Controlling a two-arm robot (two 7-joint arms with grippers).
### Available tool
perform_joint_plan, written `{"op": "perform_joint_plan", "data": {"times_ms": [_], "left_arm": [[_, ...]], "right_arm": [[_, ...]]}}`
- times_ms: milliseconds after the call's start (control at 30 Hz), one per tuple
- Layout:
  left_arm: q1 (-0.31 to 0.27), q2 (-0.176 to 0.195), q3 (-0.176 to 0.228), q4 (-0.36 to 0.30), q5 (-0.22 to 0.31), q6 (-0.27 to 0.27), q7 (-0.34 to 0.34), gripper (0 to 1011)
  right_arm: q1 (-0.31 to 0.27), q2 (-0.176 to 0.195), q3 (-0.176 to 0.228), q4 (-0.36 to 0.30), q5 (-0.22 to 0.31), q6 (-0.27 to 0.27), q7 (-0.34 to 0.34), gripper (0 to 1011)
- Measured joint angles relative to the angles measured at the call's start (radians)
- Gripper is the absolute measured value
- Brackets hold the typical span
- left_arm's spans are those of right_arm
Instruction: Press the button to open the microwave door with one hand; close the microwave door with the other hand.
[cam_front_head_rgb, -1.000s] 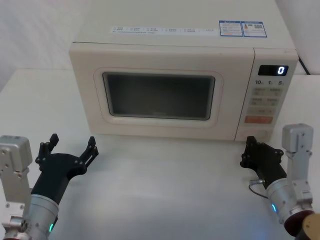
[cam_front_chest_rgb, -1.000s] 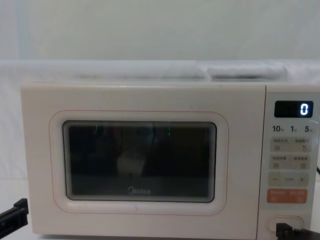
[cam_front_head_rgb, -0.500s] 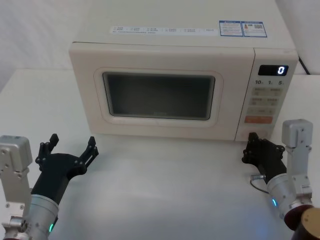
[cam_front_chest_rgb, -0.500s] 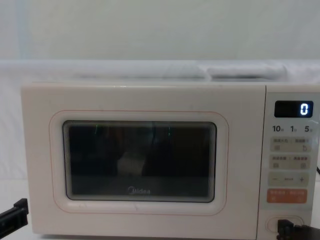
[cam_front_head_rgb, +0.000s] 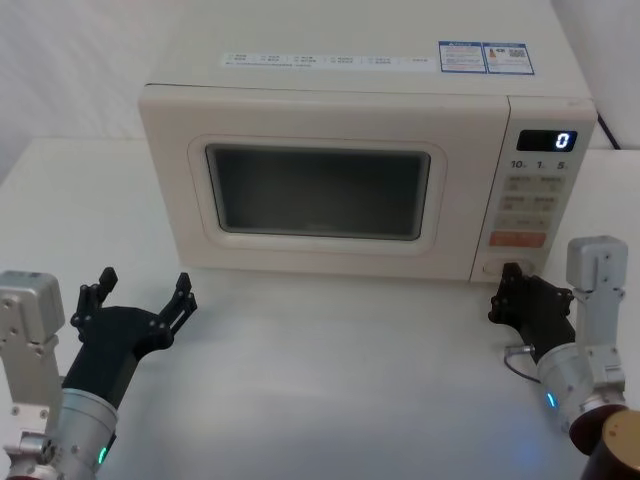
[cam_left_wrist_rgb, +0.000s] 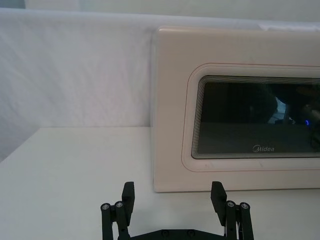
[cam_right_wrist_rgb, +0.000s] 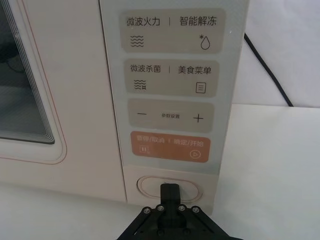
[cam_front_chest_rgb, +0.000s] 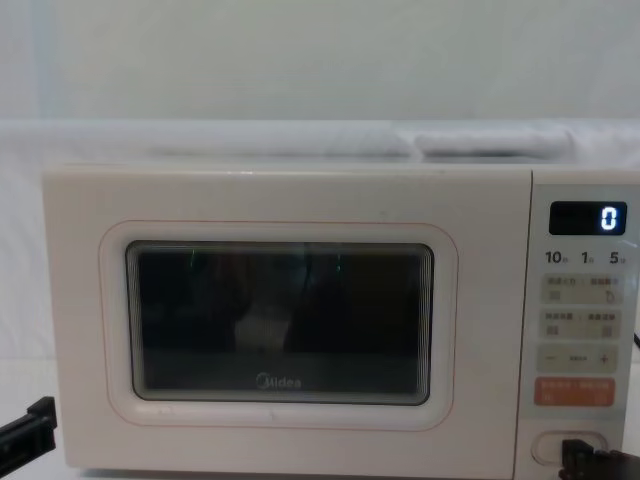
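Jaws on the right gripper (cam_right_wrist_rgb: 170, 191) look pinched together into 1 blunt tip, holding nothing, poised right at the button (cam_right_wrist_rgb: 150, 186) low on the control panel (cam_right_wrist_rgb: 170, 90). If the tip drifts up it could hit the orange key (cam_right_wrist_rgb: 170, 146); a glancing push may not release the door (cam_front_chest_rgb: 280, 320), which sits closed. Jaws of the left gripper (cam_front_head_rgb: 140, 296) are spread wide and empty over the bench (cam_front_head_rgb: 330, 380).

Right gripper (cam_right_wrist_rgb: 170, 192) hides part of the button (cam_right_wrist_rgb: 150, 186).
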Motion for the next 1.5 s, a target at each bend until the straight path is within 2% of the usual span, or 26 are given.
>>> {"op": "perform_joint_plan", "data": {"times_ms": [1033,1233,1500], "left_arm": [[0.0,0.0,0.0,0.0,0.0,0.0,0.0,1001],[0.0,0.0,0.0,0.0,0.0,0.0,0.0,1001],[0.0,0.0,0.0,0.0,0.0,0.0,0.0,1001]], "right_arm": [[0.049,-0.01,0.008,0.05,-0.009,-0.013,0.004,0],[0.046,-0.01,0.009,0.048,-0.008,-0.013,0.005,0],[0.017,-0.006,0.009,0.011,-0.007,-0.009,0.009,0]]}}
